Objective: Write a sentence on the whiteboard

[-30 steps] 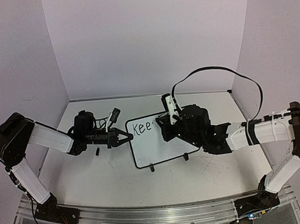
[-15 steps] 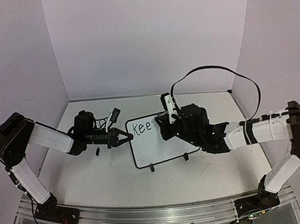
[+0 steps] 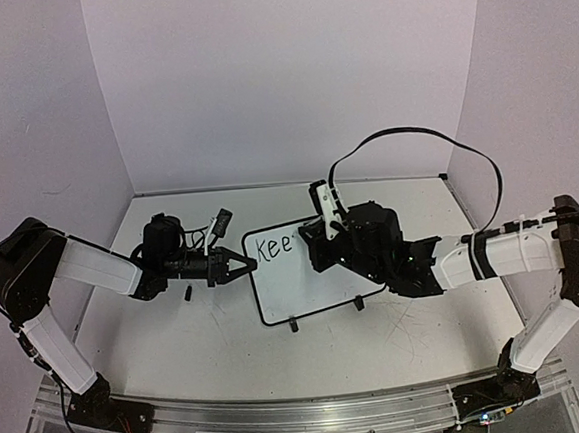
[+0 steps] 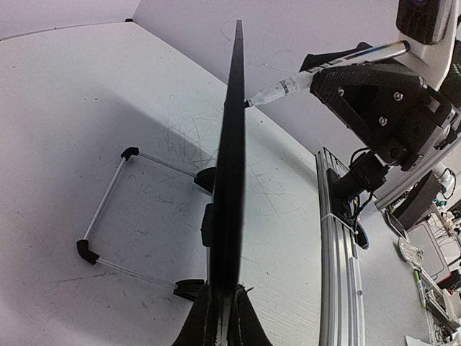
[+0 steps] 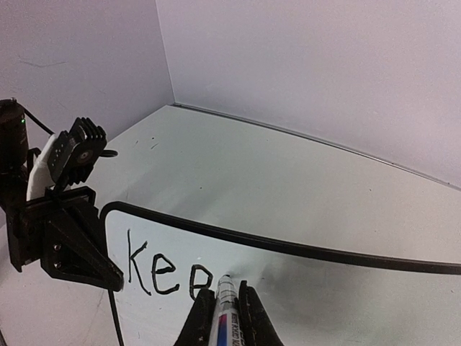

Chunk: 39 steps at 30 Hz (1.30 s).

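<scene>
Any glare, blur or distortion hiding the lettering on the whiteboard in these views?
Top external: even light, no glare; the black handwritten lettering on the small black-framed whiteboard is small but legible. Left wrist: wide-angle stretch, board edge-on, lettering hidden, soft shadow on the white table. Right wrist: lettering crisp; the white marker pen looks slightly soft.

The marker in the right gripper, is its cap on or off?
Off. The right wrist view shows the marker, clamped in the right gripper, with its bare tip on the whiteboard.
</scene>
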Motion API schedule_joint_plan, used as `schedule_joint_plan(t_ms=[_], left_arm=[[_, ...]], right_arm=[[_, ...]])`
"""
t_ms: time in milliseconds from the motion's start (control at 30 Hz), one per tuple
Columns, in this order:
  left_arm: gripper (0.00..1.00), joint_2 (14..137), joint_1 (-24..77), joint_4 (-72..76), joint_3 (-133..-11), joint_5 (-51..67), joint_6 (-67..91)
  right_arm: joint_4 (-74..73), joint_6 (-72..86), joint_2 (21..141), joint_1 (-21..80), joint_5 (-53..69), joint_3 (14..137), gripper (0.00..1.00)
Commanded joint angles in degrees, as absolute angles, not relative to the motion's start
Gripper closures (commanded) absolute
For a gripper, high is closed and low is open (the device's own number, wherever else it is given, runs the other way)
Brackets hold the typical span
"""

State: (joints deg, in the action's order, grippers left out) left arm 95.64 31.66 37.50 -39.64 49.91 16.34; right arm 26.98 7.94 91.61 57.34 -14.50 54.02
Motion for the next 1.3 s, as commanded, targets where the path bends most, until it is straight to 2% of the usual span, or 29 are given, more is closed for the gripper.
schedule_joint_plan(t_ms=[0, 1267], left_arm=[[1.0, 93.6, 31.6, 37.7, -40.1, 51.6, 15.5], [1.0, 93.9, 31.6, 37.3, -40.5, 51.7, 15.6]], right_arm=[[27.4, 7.7, 92.2, 57.0, -16.2, 55.4, 1.0], [25.5, 14.0, 91.1, 58.0, -13.3, 49.5, 1.0]])
